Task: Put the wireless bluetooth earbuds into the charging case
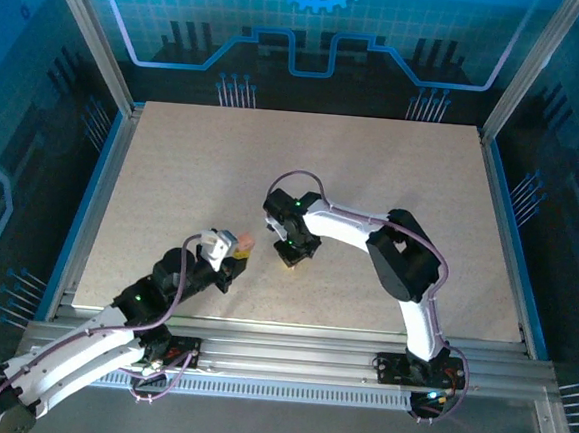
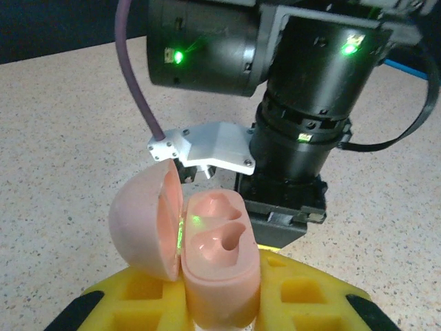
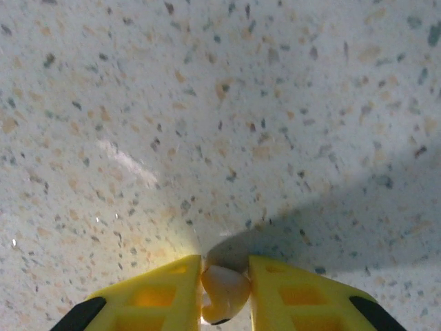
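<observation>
Left end effector clamped on the open pink charging case (both wells bare, lid swung left); right end effector pinches a pale earbud near the speckled surface.

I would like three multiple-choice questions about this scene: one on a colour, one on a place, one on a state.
1. Which colour is the open case? A black; B pink; C blue.
2. Where is the pale earbud? A in the case; B between the right gripper's fingers; C loose on the table.
3. How are the case's two wells? A both empty; B one filled; C both filled.
Answers: 1 B, its shell is pink; 2 B, yellow fingers flank it; 3 A, both hollows are bare.
</observation>
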`<state>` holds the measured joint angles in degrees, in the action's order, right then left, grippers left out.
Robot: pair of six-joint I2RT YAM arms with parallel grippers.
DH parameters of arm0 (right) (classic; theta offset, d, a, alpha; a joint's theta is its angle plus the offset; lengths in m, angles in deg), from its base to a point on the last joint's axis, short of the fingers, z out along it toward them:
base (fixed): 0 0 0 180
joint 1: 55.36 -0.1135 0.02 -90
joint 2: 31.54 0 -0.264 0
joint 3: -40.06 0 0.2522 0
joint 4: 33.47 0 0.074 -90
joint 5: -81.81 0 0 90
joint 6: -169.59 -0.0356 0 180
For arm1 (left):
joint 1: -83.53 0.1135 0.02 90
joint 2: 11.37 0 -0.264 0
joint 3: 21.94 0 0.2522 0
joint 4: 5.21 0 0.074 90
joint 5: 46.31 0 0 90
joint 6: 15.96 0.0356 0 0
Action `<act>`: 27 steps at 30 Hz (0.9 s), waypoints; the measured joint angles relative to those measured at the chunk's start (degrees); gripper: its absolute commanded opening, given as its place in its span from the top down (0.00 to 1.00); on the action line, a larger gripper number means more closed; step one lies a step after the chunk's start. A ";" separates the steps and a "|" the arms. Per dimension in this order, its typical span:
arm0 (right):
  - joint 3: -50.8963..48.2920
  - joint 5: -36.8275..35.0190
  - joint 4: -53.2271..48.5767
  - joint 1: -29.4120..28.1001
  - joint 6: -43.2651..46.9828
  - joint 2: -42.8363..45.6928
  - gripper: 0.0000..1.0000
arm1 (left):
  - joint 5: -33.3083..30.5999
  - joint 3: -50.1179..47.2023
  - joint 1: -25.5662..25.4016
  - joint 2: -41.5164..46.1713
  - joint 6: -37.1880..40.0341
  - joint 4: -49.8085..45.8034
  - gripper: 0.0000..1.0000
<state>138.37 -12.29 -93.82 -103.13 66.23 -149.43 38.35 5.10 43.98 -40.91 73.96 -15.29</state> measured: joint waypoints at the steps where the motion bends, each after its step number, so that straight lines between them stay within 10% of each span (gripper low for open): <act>1: -0.96 -0.02 0.39 0.11 -0.48 0.76 0.76 | 0.00 0.00 0.00 -0.59 -0.02 0.24 0.85; 27: -21.05 3.32 15.02 8.35 -7.23 19.89 0.78 | 4.28 5.42 0.00 -25.79 -1.33 11.85 0.85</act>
<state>117.32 -8.97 -78.81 -94.78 58.99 -129.54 42.63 10.52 43.98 -66.70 72.63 -3.44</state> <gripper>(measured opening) 0.226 0.200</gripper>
